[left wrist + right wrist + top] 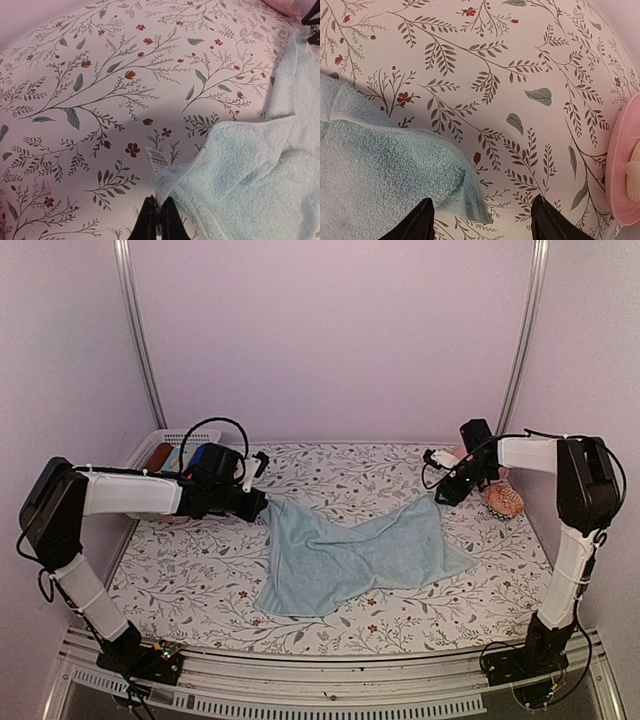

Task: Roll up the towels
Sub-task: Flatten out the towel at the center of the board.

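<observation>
A pale blue towel lies spread and wrinkled in the middle of the flowered table. My left gripper is at its far left corner. In the left wrist view that gripper is shut on the corner of the towel, pinching it just below a white label. My right gripper is at the far right corner. There its fingers stand wide open, and the towel's corner lies slack on the table between them, touching neither finger.
A white basket at the back left holds a red roll and a dark blue roll. A pink rounded thing sits right of the right gripper, its edge close; I cannot tell what it is. Walls enclose three sides.
</observation>
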